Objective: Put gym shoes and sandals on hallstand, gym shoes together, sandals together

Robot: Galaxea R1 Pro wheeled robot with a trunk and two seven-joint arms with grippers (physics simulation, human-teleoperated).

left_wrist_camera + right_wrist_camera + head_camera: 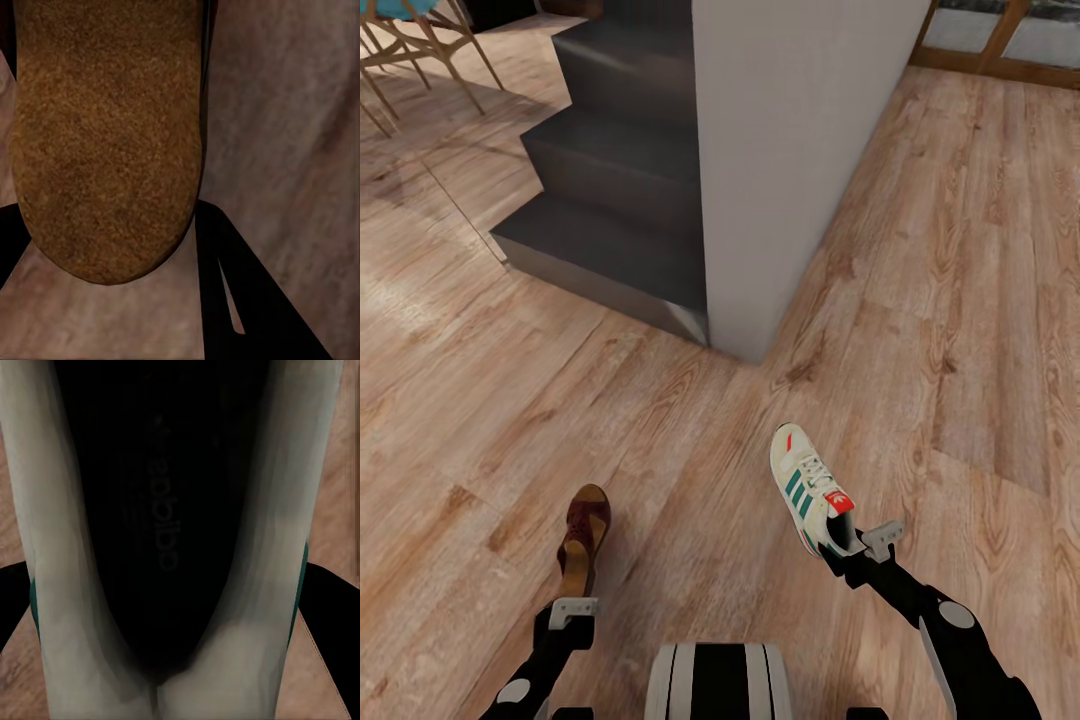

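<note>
One gym shoe (pixel 812 490) and one sandal (pixel 583 537) were off the corridor floor (pixel 960 300) and in the robot's grasp; the rack was not in sight, nor were the other two shoes, so I judged the task roughly at its middle, with carrying, placing and pairing all left to do; ahead of both claws stood dark steps (pixel 610 200) and a pale wall corner (pixel 780 150), well apart from them

The right gripper (pixel 857 545) was clamped on the gym shoe at its heel end, the shoe reaching forward and slightly inward from the claw, toe farthest away; in the right wrist view the dark insole (pixel 161 510) ran straight out between the two black fingers (pixel 326 607), the cream sides pressed close to them

The left gripper (pixel 574 607) held the sandal by its heel end, the brown sole stretching forward beyond the claw; the left wrist view showed the rounded suede-like footbed (pixel 109 142) lying between the dark fingers (pixel 240 285), floor blurred beyond it

Both arms were low and bent, forearms angled forward on either side of the trunk (pixel 718 680), the right claw farther forward than the left and the two well apart
</note>
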